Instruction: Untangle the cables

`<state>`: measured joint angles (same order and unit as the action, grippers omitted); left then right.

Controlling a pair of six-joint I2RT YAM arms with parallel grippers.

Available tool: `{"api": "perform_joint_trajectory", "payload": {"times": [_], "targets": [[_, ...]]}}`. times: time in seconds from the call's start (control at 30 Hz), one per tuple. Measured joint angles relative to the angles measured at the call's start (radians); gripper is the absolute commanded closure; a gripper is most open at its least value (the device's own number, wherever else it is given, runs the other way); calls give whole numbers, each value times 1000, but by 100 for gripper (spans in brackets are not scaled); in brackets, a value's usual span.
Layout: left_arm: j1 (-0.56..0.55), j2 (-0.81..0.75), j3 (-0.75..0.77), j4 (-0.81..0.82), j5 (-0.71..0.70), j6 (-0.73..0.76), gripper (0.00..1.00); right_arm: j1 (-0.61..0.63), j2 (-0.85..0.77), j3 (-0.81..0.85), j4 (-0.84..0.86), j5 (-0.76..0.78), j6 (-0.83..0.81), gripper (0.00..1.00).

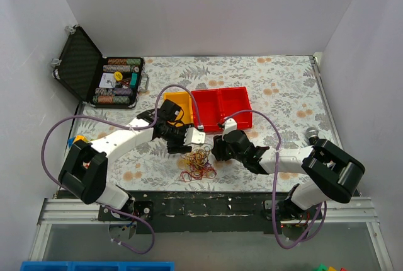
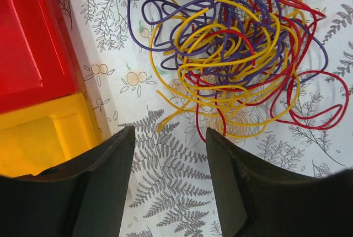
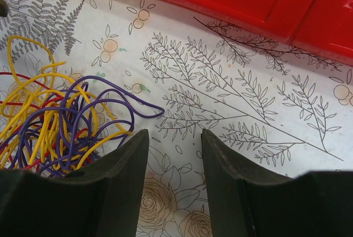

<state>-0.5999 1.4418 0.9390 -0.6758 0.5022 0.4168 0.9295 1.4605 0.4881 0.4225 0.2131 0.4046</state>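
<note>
White shells, black joints and matte black fingers (image 2: pixel 105 190) are being shown on the left arm (image 1: pixel 119 137) and right arm (image 1: pixel 286 160); mauve cables (image 1: pixel 43 148) are being looped alongside.

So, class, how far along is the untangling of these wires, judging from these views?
Nothing looks done: the cables lie in one knotted heap on the table. In hand: the left gripper and right gripper are open beside it, holding nothing. Left: all the separating.

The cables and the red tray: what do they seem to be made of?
The cables look like thin wire in smooth, slightly glossy plastic sleeves: they hold springy loops. The red tray seems moulded hard plastic, glossy, with light reflections and rounded edges.
</note>
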Motion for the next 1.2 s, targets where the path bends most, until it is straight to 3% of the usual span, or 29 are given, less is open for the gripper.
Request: {"api": "perform_joint_trajectory", "payload": {"times": [0.33,0.5,0.93,1.2], "targets": [[0,124,20,-2,-18,36,71,-9,0,0,18,-11,-18,51],[0,140,26,5,-20,37,99,-15,0,2,33,-23,-27,51],[0,115,7,23,-20,40,100,-32,20,16,91,-67,-56,56],[0,115,7,31,-25,39,100,-32,104,34,179,-177,-61,85]]}}
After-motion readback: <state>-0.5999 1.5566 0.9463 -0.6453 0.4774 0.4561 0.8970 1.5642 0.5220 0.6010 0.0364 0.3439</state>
